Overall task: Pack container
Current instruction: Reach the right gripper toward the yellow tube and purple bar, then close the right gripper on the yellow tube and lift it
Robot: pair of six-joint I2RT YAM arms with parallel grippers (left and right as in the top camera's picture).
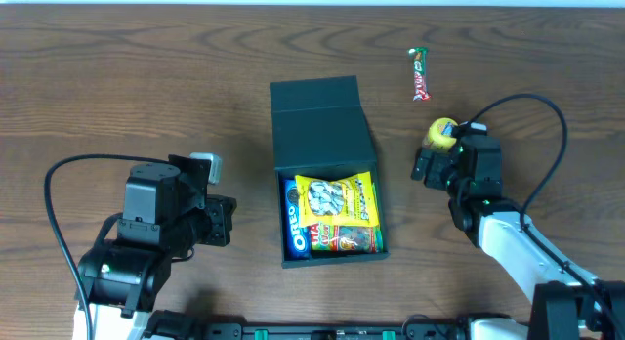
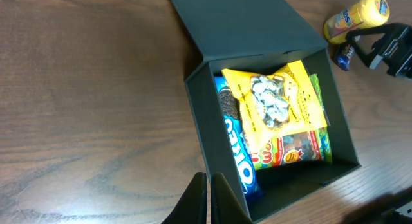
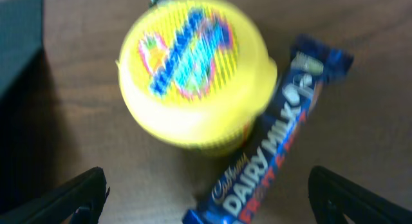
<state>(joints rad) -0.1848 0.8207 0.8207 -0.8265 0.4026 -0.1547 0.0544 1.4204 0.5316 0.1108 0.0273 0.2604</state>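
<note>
Container (image 1: 317, 106) sits in the middle of the counter (image 1: 117, 76), lid flipped back toward the far edge. Inside are an Oreo pack (image 2: 239, 153) and a yellow snack bag (image 2: 277, 98). Left jaws are together, left of the container. Right jaws are wide apart over a yellow tub (image 3: 193, 76) and a Dairy Milk bar (image 3: 270, 159), right of the container.

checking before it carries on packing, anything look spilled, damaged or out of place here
Nothing looks spilled or damaged. The container stands open with its snack packets stacked inside. The only untidy spot is beside it: a Dairy Milk bar lies tucked against the yellow-lidded tub, so the two touch.
</note>
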